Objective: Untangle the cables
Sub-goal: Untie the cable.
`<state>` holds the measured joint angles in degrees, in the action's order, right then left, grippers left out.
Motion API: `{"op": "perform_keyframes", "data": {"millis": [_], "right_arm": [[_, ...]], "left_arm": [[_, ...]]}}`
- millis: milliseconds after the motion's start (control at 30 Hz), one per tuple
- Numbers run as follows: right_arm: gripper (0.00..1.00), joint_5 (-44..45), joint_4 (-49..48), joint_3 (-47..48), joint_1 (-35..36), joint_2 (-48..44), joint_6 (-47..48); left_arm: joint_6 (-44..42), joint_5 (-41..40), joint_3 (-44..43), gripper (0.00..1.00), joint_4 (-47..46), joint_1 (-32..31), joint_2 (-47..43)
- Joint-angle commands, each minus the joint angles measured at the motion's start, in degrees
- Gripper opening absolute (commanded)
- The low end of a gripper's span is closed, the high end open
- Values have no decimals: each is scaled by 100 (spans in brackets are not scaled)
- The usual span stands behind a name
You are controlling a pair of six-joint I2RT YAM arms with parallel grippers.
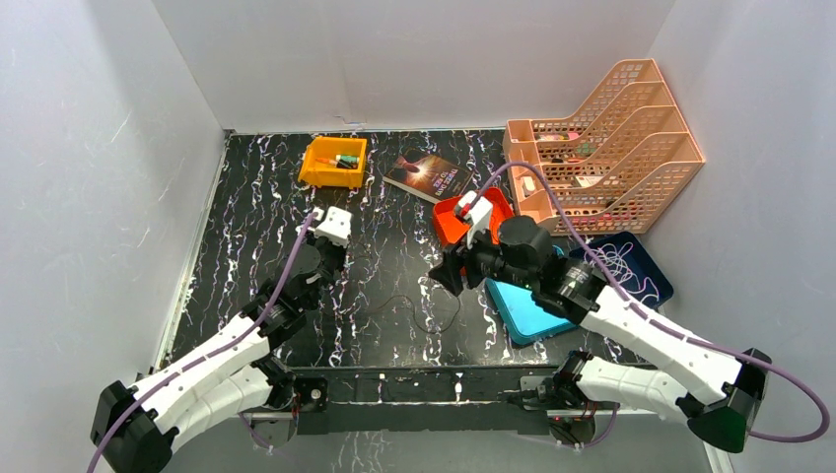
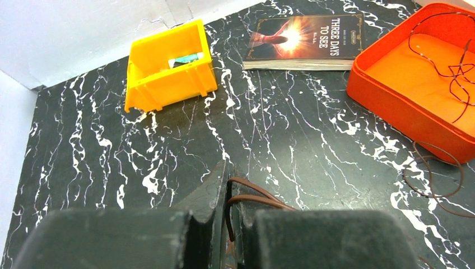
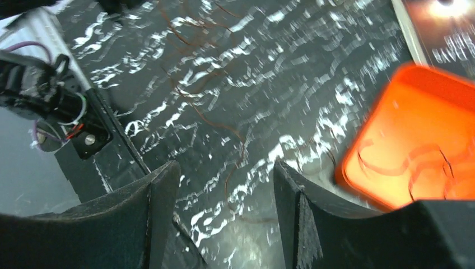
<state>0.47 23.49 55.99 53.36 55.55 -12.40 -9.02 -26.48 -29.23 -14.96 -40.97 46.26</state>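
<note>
Black stone veined with white covers the counter (image 1: 246,197). The left gripper (image 2: 228,178) is raised over the middle-left of the counter. Its fingers are pressed nearly together on a brown cable (image 2: 253,199), which passes between them and curves off to the right. The right gripper (image 3: 224,185) hovers near the centre of the counter with its fingers spread wide and nothing between them, though its wrist view is blurred. The other cables (image 1: 426,311) lie as thin brown loops on the counter between the two grippers, toward the near edge. More dark cord rests inside the orange tray (image 2: 392,106), and another loop lies on the counter just beside it. A whitish cord (image 1: 619,258) is heaped in a dark blue tray (image 1: 659,288) by the right edge. A yellow bin (image 1: 320,169) and a book (image 1: 429,177) lie along the far edge. A peach file rack (image 1: 631,148) fills the far right corner.
</note>
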Motion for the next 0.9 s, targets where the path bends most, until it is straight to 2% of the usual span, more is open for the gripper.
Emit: {"op": "perform_keyframes", "data": {"millis": [0, 67, 133, 233, 400, 600, 733, 867], "right_arm": [[69, -1340, -3322, -990, 19, -37, 1083], [69, -1637, -4503, -1290, 25, 218, 1260], [69, -1953, -5258, -1293, 24, 638, 1427], [70, -2383, -5627, -919, 25, 1301, 1544], [70, -2625, -6185, -538, 23, 2186, 1445], [66, -3030, -6185, -110, 25, 2808, 1207], [61, -2862, -6185, 69, 25, 3104, 1070], [45, -2278, -5260, 573, 25, 3329, 948]], "left_arm": [[-43, 329, -203, 0, -25, 32, -147], [-10, 402, -199, 0, 6, 28, -180], [32, 458, -166, 0, 11, 32, -232], [98, 532, -132, 0, 43, 29, -289], [205, 625, -115, 0, 106, 33, -343], [257, 657, -134, 0, 168, 31, -359], [310, 697, -134, 0, 194, 29, -363], [391, 610, -140, 0, 248, 28, -387]]}}
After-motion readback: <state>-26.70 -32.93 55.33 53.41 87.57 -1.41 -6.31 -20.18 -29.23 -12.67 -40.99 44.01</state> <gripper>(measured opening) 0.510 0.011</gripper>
